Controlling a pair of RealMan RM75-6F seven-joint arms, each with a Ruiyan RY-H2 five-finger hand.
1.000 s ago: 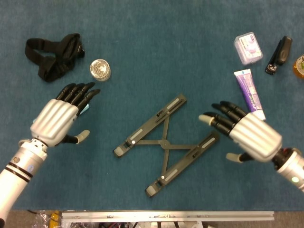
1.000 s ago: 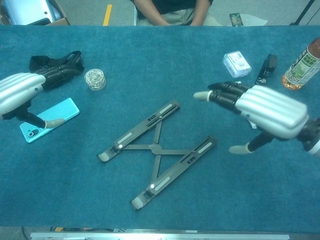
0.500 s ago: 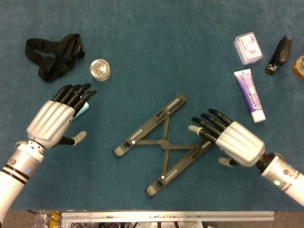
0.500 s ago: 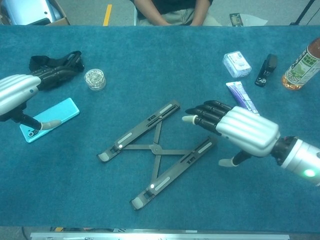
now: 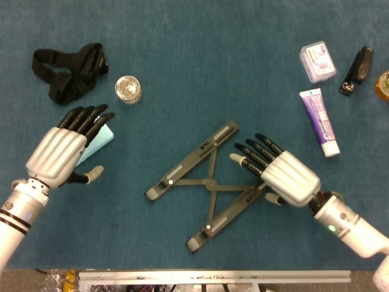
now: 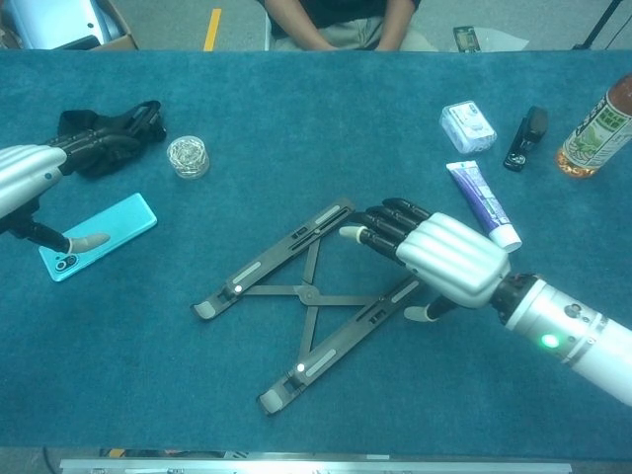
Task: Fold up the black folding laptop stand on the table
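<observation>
The black folding laptop stand (image 5: 206,182) (image 6: 308,294) lies spread in an X on the blue table, two long bars joined by crossed struts. My right hand (image 5: 276,171) (image 6: 434,255) hovers over the upper end of the near bar, fingers extended and spread toward the gap between the bars, thumb beside the bar; it holds nothing. My left hand (image 5: 64,149) (image 6: 35,178) is at the far left, well away from the stand, fingers straight, above a turquoise phone (image 6: 97,235).
A black strap (image 5: 70,70), a small round tin (image 5: 127,89), a purple tube (image 5: 320,121), a clear box (image 5: 317,61), a black stapler (image 5: 357,70) and a bottle (image 6: 595,126) lie along the table's far side. A person sits behind the table.
My right hand has come down and to the left, from beside the tube to over the stand's near bar. My left hand has drifted slightly left.
</observation>
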